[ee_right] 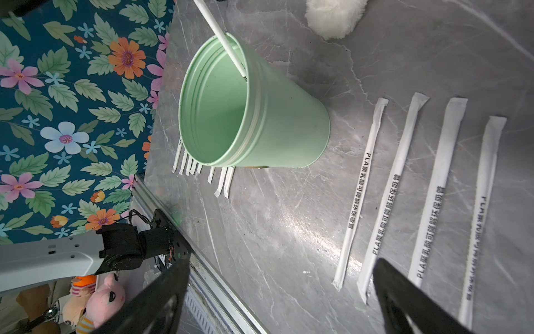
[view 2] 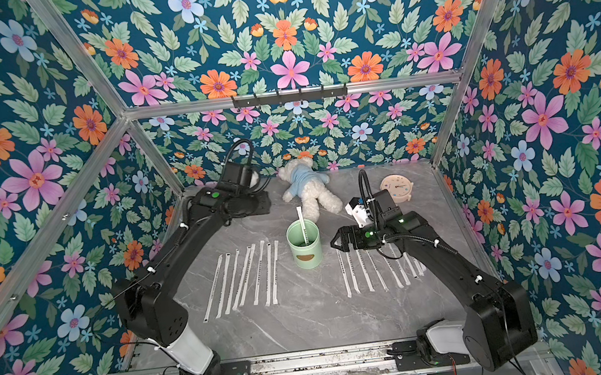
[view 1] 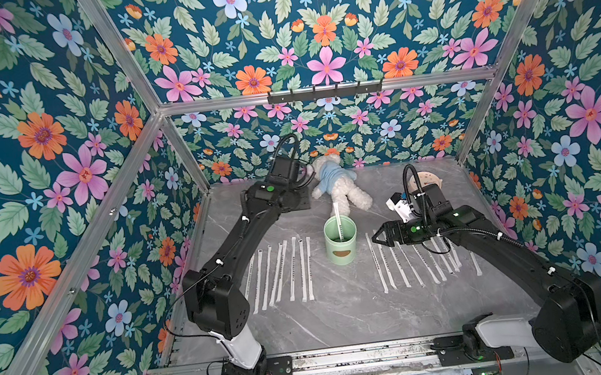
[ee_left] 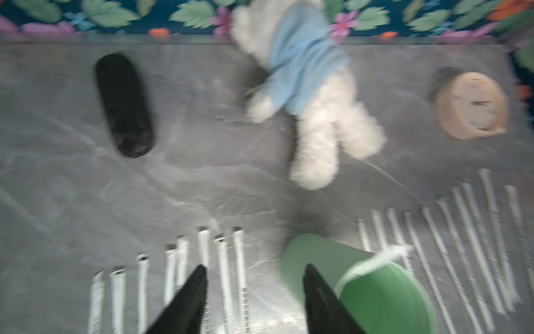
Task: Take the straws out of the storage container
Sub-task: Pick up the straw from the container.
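The storage container [view 1: 341, 243], a mint-green cup, stands mid-table with one white straw [view 1: 337, 217] leaning in it. Several straws lie flat in a row to its left [view 1: 281, 271] and several more to its right [view 1: 404, 265]. My left arm is raised high, and in both top views its fingers are hidden behind its wrist. The blurred left wrist view shows the left gripper [ee_left: 255, 267] open and empty above the cup [ee_left: 318, 257]. The right gripper [view 1: 378, 239] hovers just right of the cup [ee_right: 283, 130], open and empty, over the straws [ee_right: 361, 188] there.
A white teddy bear in a blue shirt [view 1: 341, 187] lies behind the cup. A round pinkish clock [view 2: 397, 187] stands at the back right. A black oblong object [ee_left: 124, 105] lies at the back left. Floral walls and metal posts enclose the table.
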Motion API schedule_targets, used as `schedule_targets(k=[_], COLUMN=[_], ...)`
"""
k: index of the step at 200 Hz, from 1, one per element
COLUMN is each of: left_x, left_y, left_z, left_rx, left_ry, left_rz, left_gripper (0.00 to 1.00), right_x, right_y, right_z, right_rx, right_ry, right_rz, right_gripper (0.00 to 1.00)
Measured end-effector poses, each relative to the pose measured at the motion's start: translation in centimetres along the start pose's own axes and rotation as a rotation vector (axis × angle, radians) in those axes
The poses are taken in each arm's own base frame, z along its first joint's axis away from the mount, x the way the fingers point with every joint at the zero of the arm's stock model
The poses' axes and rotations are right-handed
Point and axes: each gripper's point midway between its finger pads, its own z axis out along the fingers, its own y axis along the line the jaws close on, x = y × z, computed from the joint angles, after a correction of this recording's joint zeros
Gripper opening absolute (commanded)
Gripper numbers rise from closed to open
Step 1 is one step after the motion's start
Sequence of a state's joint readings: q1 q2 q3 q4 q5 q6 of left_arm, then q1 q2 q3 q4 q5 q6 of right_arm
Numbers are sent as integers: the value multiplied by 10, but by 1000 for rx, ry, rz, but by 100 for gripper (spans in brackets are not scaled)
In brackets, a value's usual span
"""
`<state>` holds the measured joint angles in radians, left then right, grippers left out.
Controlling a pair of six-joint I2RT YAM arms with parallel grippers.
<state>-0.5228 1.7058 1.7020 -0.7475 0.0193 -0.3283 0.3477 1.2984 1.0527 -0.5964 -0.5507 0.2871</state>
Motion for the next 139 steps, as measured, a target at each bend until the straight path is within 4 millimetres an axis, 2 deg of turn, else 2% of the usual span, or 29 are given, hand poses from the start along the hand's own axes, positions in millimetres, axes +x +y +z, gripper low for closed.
schedule_targets(k=[17,55,98,139], left_x=[1,23,37,44], left_y=[-26,-54,-73,-72], left_z=[5,27,35,49], left_rx=[53,79,89,59], left_ry=[-16,26,37,53], left_rz=[8,41,50,49], left_gripper=[100,100,100,99], right_x=[1,4,7,8], right_y=[0,1,-1,-1], right_z=[-2,-10,-10,-10], right_rx=[9,18,26,27], right_ry=[0,-9,-7,-5], right_rz=[2,-2,1,3], right_gripper=[99,99,99,99])
